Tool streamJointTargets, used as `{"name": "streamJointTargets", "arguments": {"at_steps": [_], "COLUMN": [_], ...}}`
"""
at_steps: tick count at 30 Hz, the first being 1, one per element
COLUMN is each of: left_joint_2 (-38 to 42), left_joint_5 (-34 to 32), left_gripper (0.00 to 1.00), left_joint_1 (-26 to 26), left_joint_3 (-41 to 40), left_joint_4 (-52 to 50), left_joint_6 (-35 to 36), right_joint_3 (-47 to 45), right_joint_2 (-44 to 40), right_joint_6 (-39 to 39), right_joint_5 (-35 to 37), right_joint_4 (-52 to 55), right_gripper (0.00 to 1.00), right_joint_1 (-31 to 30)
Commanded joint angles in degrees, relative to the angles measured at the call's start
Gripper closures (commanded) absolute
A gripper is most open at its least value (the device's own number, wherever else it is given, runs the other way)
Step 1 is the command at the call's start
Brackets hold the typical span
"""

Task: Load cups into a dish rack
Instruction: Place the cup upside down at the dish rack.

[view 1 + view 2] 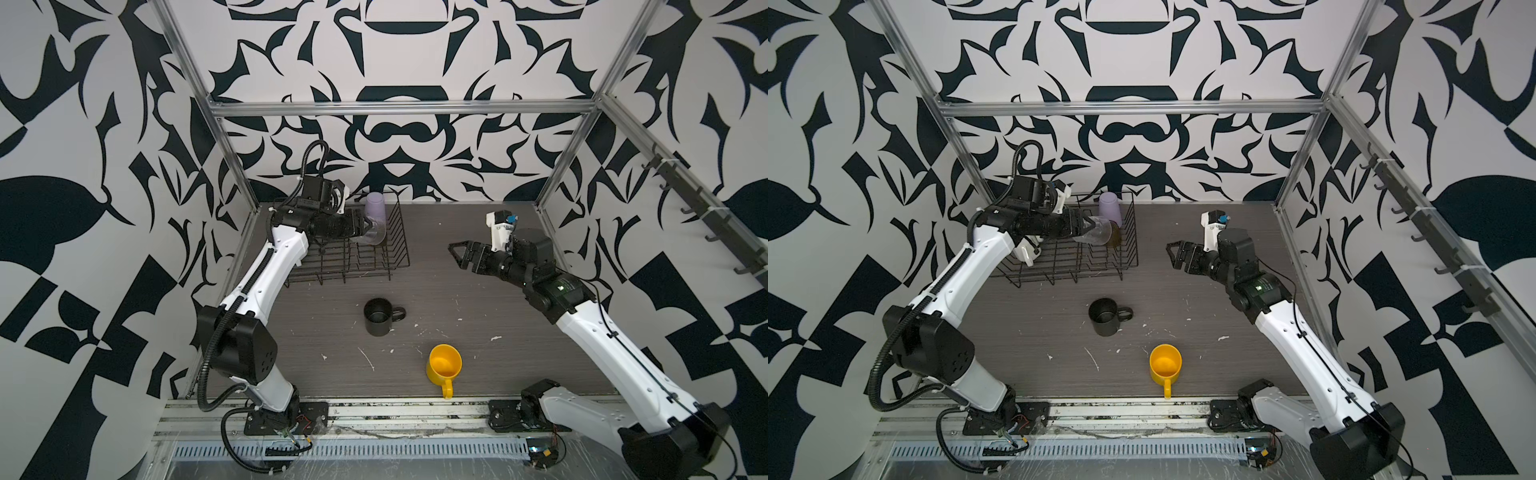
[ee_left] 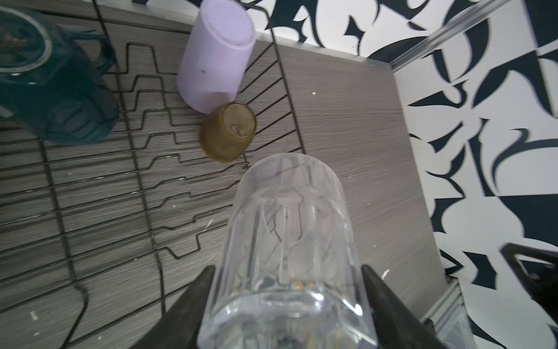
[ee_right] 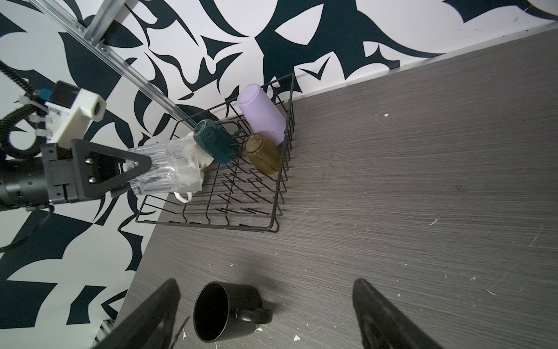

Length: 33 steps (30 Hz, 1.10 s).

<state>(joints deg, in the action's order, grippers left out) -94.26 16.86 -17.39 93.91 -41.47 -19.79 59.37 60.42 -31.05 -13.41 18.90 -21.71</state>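
2 top views high above, facing down, wrist views close, all sharing the dish rack [image 1: 397, 245]

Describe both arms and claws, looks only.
White shells and black joint housings on left arm and right arm. The left carries a black corrugated conduit, the right a thin black cable. Both left claw and right claw: black, open-framed triangular fingers.

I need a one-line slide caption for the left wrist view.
Left gripper holds the clear glass above the dish rack containing a lilac tumbler, olive-brown glass and teal mug.
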Motion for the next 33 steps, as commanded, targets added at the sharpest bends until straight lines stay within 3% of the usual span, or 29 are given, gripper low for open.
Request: {"name": "streamJointTargets", "arguments": {"at_steps": [1, 13, 33], "left_joint_2": [-1.8, -11.2, -21.8], "left_joint_5": [-3.4, -11.6, -14.9], "left_gripper": [1.00, 1.00, 1.00], "left_joint_1": [-0.8, -4.0, -5.9], "left_joint_3": [3.2, 12.9, 20.6], "left_joint_4": [-4.2, -11.4, -15.2], "left_joint_6": [1.6, 3.8, 6.6], "right_joint_3": [0.7, 0.1, -1.3], "right_joint_2": [-2.0, -3.4, -4.3], "right_joint_6": [1.5, 2.1, 2.0], "right_joint_5": [1.1, 1.9, 3.1], "right_joint_4": [-0.5, 1.0, 1.6], "right_gripper": [0.08, 0.08, 0.08], "right_joint_1": [0.3, 0.3, 0.4]}}
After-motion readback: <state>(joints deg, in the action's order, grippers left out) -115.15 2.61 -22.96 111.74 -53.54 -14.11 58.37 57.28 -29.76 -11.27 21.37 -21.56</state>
